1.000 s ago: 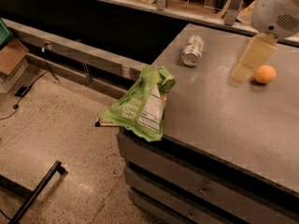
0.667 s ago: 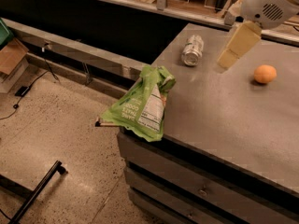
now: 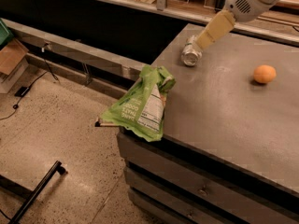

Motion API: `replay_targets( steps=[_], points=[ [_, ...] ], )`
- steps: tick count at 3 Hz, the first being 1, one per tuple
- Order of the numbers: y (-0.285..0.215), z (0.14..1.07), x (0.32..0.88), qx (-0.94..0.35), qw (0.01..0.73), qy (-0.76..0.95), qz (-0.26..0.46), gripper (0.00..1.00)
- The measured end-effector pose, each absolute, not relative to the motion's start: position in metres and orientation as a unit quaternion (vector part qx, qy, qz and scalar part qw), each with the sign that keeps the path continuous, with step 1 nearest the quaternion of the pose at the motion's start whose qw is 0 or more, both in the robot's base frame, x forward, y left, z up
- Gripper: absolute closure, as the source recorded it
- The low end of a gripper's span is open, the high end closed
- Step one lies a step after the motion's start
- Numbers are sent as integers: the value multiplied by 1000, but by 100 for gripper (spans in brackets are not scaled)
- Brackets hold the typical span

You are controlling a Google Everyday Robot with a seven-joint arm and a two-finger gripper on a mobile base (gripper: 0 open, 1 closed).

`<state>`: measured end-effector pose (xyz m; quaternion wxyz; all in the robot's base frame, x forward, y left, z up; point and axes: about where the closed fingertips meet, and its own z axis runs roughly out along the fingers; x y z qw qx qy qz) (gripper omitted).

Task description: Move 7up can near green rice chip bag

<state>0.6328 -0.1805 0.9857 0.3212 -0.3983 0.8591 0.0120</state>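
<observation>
A: What can you count in the camera view?

B: One 7up can [image 3: 189,57], one green rice chip bag [image 3: 140,107], one orange fruit [image 3: 264,73] and one gripper [image 3: 204,38], all on or over a grey counter [image 3: 219,120].

A: Where is the can?

B: It lies on its side near the counter's far left edge, with its round end towards the camera. The bag is a short way from it, draped over the counter's near left corner and partly hanging past the edge. The fruit sits well off to the right.

A: What is hard to make out?

B: The gripper's pale tip crosses the far upper part of the can and hides it. I cannot tell whether the two touch, but the gripper is spread. The arm is cut off by the top edge of the view.

A: What has changed since a second ago?

B: The gripper was then beside the fruit. It has since swung left and now sits at the can. The can, bag and fruit lie where they did.
</observation>
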Motion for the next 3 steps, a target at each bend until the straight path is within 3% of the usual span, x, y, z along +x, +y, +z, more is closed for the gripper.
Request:
replay_targets(
  steps=[2,3],
  points=[
    [-206,966,694,-238,308,921,-9,0],
    [-188,938,717,-161,284,945,22,0]
  ],
)
